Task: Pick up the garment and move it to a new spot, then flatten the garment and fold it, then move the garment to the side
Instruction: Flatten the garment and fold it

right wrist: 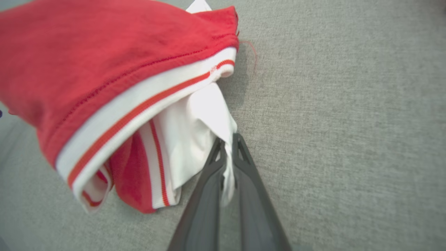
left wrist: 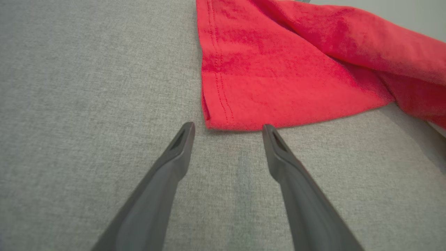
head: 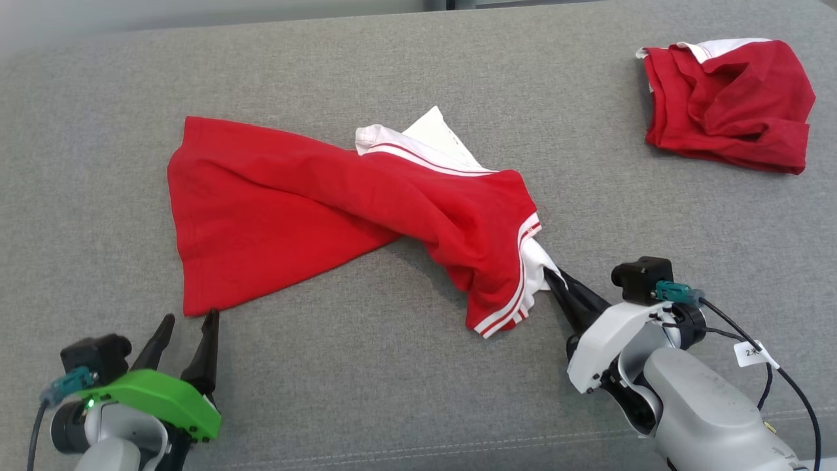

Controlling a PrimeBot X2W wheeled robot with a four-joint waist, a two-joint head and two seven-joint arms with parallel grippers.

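A grey fabric surface [head: 405, 386] carries a red garment [head: 314, 209] with white striped trim, spread and twisted across its middle. The right gripper [head: 552, 281] is clenched on a white fold at its near end. The left gripper [head: 189, 324] hangs spread wide just beside the hem corner. A second red garment [head: 729, 104] lies well apart.
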